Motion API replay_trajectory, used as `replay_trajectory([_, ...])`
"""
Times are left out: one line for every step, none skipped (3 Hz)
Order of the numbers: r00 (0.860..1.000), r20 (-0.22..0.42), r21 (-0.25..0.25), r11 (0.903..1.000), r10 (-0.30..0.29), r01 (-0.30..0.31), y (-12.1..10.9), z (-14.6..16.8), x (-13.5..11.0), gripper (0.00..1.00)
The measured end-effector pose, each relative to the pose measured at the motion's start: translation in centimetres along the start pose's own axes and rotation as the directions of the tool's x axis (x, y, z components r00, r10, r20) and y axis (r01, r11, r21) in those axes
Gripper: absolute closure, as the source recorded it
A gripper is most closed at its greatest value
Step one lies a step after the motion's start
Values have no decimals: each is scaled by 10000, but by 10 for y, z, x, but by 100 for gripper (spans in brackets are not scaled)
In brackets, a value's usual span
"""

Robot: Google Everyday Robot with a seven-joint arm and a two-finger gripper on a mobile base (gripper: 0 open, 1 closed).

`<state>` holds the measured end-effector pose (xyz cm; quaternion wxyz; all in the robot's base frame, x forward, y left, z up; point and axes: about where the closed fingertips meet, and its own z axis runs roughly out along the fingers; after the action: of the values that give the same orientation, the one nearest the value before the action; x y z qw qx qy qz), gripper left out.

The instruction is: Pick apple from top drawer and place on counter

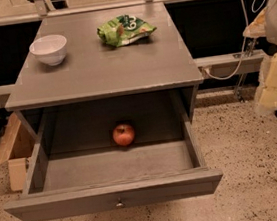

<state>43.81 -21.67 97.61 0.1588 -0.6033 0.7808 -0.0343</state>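
The apple [124, 134], small, round and red, lies in the open top drawer [114, 196], near the middle of its floor. The drawer is pulled far out and has a small round metal knob [119, 203] on its front panel. The grey counter [103, 66] is the cabinet's flat top, above the drawer. My gripper [274, 78] shows as a pale yellowish-white shape at the right edge of the view. It is well to the right of the cabinet and far from the apple.
A white bowl [49, 49] stands at the counter's back left. A green snack bag [124, 29] lies at its back middle. A cardboard box [13, 153] sits on the floor to the left. White cables [242, 54] hang at the right, by a rail.
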Motion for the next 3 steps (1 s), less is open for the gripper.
replay_trajectory([10000,2,0,10000,1,-1,0,0,0,0])
replay_trajectory([9998,184,-21,9999,107,-106,0,3,-3,0])
replay_trajectory([9904,1194,-597,9963,692,-624,7,33,-19,0])
